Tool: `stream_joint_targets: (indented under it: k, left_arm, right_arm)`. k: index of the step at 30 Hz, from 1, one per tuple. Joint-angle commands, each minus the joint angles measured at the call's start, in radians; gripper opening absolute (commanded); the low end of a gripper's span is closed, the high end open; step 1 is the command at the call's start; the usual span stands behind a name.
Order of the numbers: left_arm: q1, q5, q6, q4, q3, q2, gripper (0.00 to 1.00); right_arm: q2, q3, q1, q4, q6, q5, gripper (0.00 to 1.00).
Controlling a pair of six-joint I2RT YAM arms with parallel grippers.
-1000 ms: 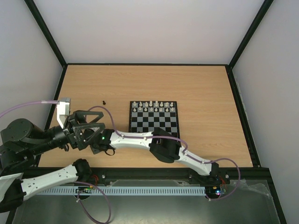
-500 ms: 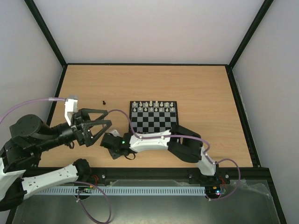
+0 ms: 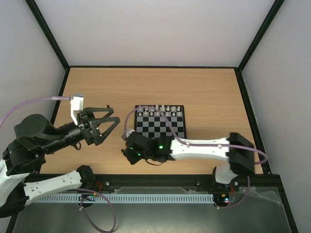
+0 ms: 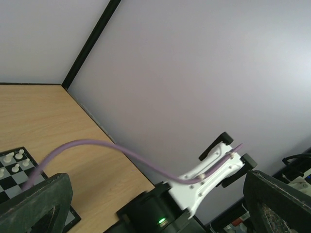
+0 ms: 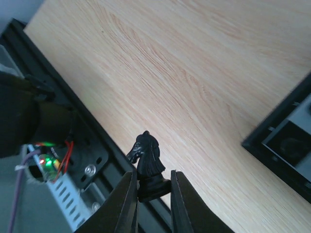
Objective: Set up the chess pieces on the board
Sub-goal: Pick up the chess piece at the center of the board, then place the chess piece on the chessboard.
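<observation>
Near the bench's (image 3: pixel 204 92) front edge, the right pincer (image 5: pixel 151 188) grips a black knight (image 5: pixel 147 155) upright by its base. To its left, the left pincer (image 3: pixel 115 115) gapes wide, empty. Beyond lies the board (image 3: pixel 160 127), white pieces (image 3: pixel 160 109) lining its far rows.

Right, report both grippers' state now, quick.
Left gripper: open, holding nothing.
Right gripper: shut on a black knight.
</observation>
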Motion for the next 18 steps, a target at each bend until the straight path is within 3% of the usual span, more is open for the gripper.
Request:
stream_joint_targets:
  k: [1, 6, 10, 13, 18]
  left_arm:
    - [0.004, -0.013, 0.005, 0.008, 0.028, 0.048, 0.99]
    - [0.004, -0.008, -0.001, 0.008, 0.014, 0.110, 0.99]
    - [0.022, 0.079, -0.015, 0.008, 0.004, 0.205, 1.00]
    - [0.119, 0.261, -0.047, 0.038, -0.040, 0.260, 0.99]
    - [0.425, 0.681, -0.108, 0.134, -0.201, 0.296, 1.00]
  right_arm:
    - [-0.229, -0.130, -0.004, -0.032, -0.047, 0.015, 0.11]
    - [-0.552, -0.258, -0.046, -0.090, -0.085, 0.034, 0.16]
    - [-0.743, -0.281, -0.058, -0.158, -0.122, 0.081, 0.18]
    - [-0.807, -0.282, -0.059, -0.201, -0.135, 0.122, 0.19]
    - [-0.856, -0.315, -0.060, -0.212, -0.144, 0.159, 0.19]
